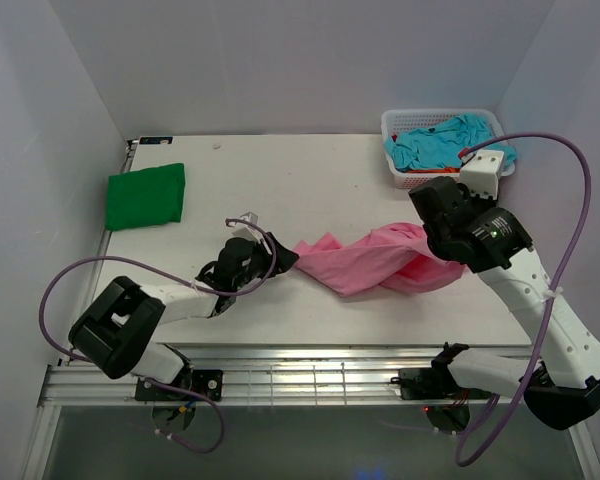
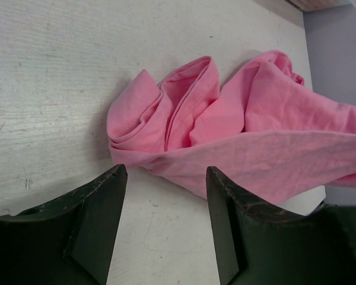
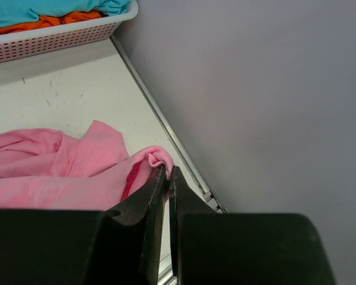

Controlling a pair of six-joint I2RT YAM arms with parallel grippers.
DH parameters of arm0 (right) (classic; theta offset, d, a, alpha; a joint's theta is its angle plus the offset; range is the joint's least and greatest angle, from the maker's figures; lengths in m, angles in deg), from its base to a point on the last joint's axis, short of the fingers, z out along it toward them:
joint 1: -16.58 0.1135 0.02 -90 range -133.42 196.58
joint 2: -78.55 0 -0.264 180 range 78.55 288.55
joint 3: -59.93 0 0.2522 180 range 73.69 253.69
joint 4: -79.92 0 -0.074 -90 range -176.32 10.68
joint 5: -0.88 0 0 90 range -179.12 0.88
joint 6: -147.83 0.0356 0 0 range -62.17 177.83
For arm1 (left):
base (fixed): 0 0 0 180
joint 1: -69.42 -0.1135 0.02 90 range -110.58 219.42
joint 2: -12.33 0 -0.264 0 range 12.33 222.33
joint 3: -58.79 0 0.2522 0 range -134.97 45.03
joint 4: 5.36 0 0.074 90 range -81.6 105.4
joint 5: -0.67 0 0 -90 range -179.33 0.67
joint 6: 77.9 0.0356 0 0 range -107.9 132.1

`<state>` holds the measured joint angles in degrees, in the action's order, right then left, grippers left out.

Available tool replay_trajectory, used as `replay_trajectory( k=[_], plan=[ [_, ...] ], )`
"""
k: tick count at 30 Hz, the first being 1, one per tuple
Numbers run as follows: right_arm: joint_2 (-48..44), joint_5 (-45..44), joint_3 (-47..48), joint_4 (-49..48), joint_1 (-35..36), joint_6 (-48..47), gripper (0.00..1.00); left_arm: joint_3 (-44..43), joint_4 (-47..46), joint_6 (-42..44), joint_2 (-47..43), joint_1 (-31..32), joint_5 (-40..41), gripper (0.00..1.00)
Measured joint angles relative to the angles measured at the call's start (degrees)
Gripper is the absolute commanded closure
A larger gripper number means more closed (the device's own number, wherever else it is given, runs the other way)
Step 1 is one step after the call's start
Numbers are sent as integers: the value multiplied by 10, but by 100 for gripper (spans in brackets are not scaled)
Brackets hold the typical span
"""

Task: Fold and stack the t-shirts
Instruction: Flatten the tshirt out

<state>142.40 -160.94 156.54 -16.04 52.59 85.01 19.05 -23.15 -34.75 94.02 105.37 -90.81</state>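
The pink t-shirt (image 1: 365,259) lies crumpled and twisted across the middle of the table. My right gripper (image 3: 167,171) is shut on a fold of the pink t-shirt (image 3: 59,169) at its right end, near the table's right edge. My left gripper (image 2: 166,175) is open and empty, low over the table, its fingertips just short of the pink t-shirt's (image 2: 225,130) left end. A folded green t-shirt (image 1: 147,195) lies at the far left. Turquoise (image 1: 442,140) and orange t-shirts (image 3: 47,21) sit in the basket.
The white mesh basket (image 1: 392,130) stands at the back right corner, also seen in the right wrist view (image 3: 59,40). A metal rail (image 3: 166,130) and the grey side wall run along the right table edge. Purple cables loop beside both arms.
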Motion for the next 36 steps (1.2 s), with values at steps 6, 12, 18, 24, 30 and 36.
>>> replay_trajectory(
  k=[6,12,18,24,30,36],
  plan=[
    [0,2,-2,-6,0,-9,92,-10,18,13,34,9,27,42],
    [-4,7,-5,-26,0,-23,92,-22,31,29,54,21,56,41],
    [-8,12,-21,-33,0,-32,92,-49,33,45,87,24,73,46],
    [-10,15,-22,-35,0,-37,92,-68,33,53,125,25,79,95],
    [-18,15,-22,-39,0,-39,92,-75,42,73,126,27,100,100],
    [-14,18,-29,-53,0,-45,92,-118,167,118,21,29,191,100]
  ],
)
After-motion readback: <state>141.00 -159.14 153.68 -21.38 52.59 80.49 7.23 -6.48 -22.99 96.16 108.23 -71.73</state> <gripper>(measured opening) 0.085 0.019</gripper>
